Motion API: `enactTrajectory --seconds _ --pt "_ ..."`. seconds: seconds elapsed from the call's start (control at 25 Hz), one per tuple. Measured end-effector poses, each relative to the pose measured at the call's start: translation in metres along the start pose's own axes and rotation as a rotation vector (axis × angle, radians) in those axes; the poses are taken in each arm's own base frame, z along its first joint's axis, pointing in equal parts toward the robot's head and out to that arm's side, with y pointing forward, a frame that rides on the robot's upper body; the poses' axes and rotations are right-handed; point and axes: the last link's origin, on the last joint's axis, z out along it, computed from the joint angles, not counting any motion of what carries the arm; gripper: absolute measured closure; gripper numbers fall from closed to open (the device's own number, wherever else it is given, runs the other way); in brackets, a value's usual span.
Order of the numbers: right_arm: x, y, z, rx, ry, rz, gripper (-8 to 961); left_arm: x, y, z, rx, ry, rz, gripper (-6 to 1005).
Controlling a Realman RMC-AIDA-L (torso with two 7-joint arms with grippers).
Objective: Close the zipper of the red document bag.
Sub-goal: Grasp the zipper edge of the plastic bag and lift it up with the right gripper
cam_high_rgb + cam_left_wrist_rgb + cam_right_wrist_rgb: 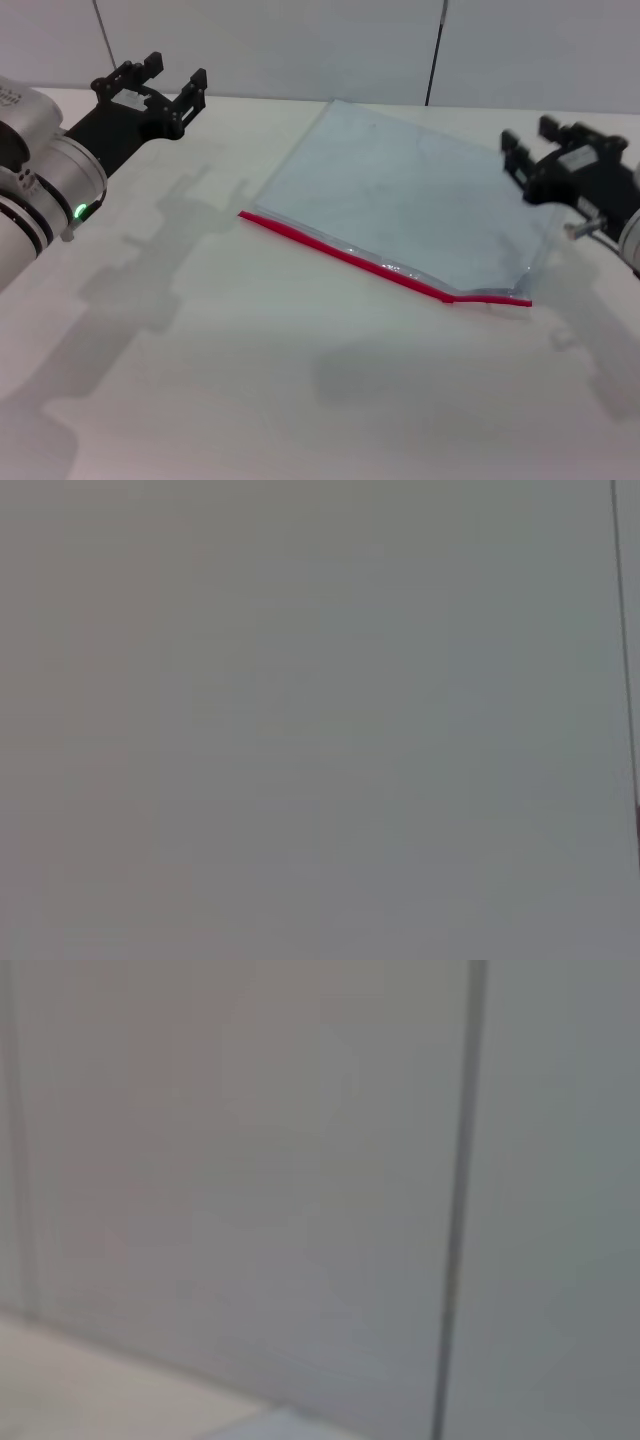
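Note:
The red document bag (pixel 400 195) lies flat in the middle of the white table, a translucent pale blue-grey pouch. Its zipper (pixel 350 257) is a bright red strip along the near long edge, bent upward near its right end; I cannot make out the slider. My left gripper (pixel 165 75) hangs open at the far left, well away from the bag. Just past the bag's right edge my right gripper (pixel 530 135) is held open above the table. Both wrist views show mostly the grey wall panels.
The white table (pixel 250 380) stretches wide in front of the bag. A grey panelled wall (pixel 300 45) with dark vertical seams closes off the back.

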Motion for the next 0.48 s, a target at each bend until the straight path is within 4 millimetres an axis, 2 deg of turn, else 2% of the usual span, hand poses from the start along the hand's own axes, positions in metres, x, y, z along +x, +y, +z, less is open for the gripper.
enactTrajectory --seconds 0.24,0.48 --pt "0.0 0.016 -0.008 -0.096 0.133 -0.105 501 -0.002 -0.002 0.0 0.008 -0.02 0.004 384" --pt "-0.003 0.02 -0.019 -0.16 0.274 -0.211 497 -0.003 -0.003 0.001 0.012 -0.029 0.006 383"
